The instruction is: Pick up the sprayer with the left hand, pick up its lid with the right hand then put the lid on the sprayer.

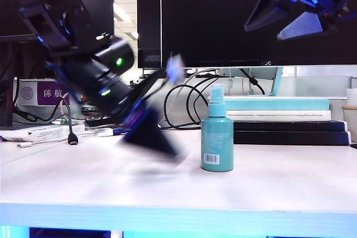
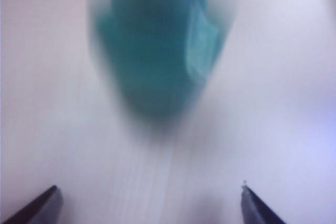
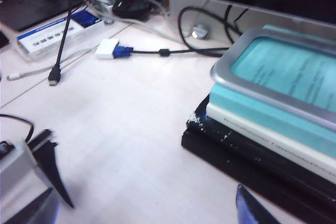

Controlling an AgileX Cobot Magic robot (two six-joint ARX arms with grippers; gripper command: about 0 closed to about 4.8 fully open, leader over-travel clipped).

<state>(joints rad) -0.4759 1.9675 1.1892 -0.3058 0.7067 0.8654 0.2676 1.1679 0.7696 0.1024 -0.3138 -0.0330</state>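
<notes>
While sprayer stands capped, left tool agape beside; right tool agape aloft.

One sprayer, two grippers, four stacked books.

Left arm: black, blocky links joined by a rounded black wrist housing bearing two small green indicator lights. Its left end effector carries dark blue-black, wedge-shaped fingers, motion-blurred in the exterior view; in the left wrist view only two dark pointed fingertips appear, set wide apart. Right end effector: black body with blue-tinted triangular fingers, spread. In the right wrist view, one dark tapered finger adjoins a grey bracket; the other shows blue.
</notes>
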